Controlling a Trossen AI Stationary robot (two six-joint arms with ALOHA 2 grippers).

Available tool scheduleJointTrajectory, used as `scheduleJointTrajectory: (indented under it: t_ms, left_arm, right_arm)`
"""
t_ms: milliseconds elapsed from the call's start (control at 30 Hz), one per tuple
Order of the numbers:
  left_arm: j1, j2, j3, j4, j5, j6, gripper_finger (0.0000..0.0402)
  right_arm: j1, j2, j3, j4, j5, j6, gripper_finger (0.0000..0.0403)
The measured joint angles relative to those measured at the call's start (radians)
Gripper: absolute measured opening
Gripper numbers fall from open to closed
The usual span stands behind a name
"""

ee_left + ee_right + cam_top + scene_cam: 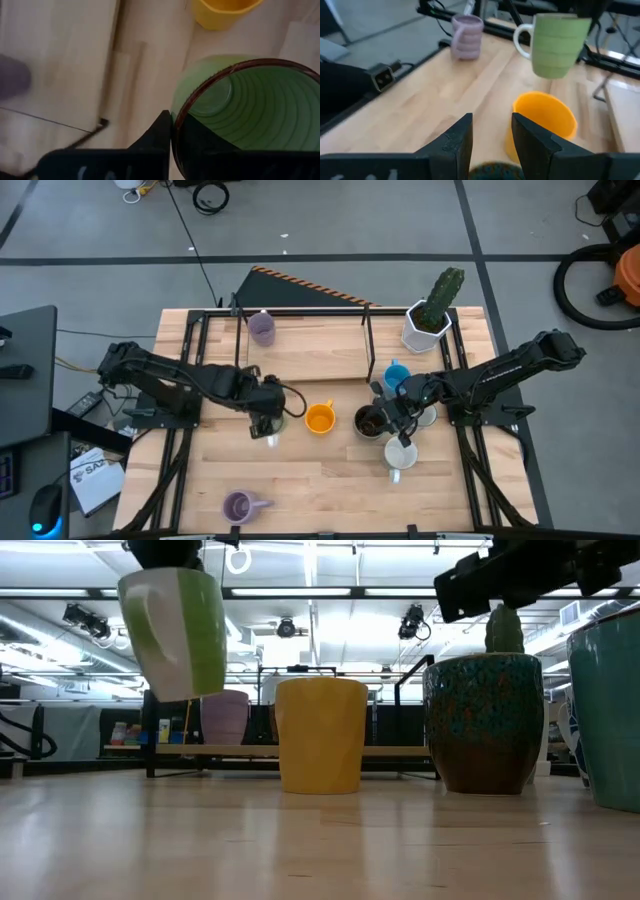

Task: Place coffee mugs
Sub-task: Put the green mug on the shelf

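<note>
My left gripper (268, 418) is shut on a green mug (178, 630) with a white handle, and holds it in the air left of the orange mug (319, 418). In the right wrist view the green mug (557, 45) hangs above and beyond the orange mug (542, 125). My right gripper (492, 127) stands open over the dark brown mug (369, 421), nothing showing between its fingertips. The orange and dark brown mugs (485, 725) stand upright on their bases on the table. My left gripper holds the green mug by its rim wall (176, 120), one finger (159, 134) outside and the other inside the cup. The fingers come from above, pointing steeply down. The mug hangs below them, lifted clear of the table, mouth up and slightly tilted.
A blue mug (397, 374) and a white mug (400, 453) stand by my right gripper. Purple mugs sit at the far left (261, 328) and near the front edge (238, 506). A white cactus pot (428, 322) is at the far right; a black frame (300, 311) spans the back.
</note>
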Motion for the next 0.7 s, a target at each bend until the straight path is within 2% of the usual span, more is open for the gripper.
scheduleJointTrajectory:
  t_ms: [100, 333, 567, 700]
  left_arm:
    - [0.002, 0.000, 0.000, 0.013, -0.039, 0.110, 0.0022]
    - [-0.012, 0.001, 0.000, 0.056, -0.173, 0.327, 0.0025]
    - [-0.066, 0.025, 0.000, 0.060, -0.243, 0.332, 0.0024]
    - [-0.057, 0.035, 0.000, 0.075, -0.236, 0.321, 0.0024]
  right_arm:
    - [0.007, -0.018, 0.000, -0.033, 0.048, -0.006, 0.0142]
    - [0.007, -0.083, 0.000, -0.060, 0.067, -0.057, 0.0142]
    - [0.006, -0.086, 0.000, -0.059, 0.135, -0.075, 0.0142]
    - [0.006, -0.082, 0.000, -0.050, 0.175, -0.096, 0.0142]
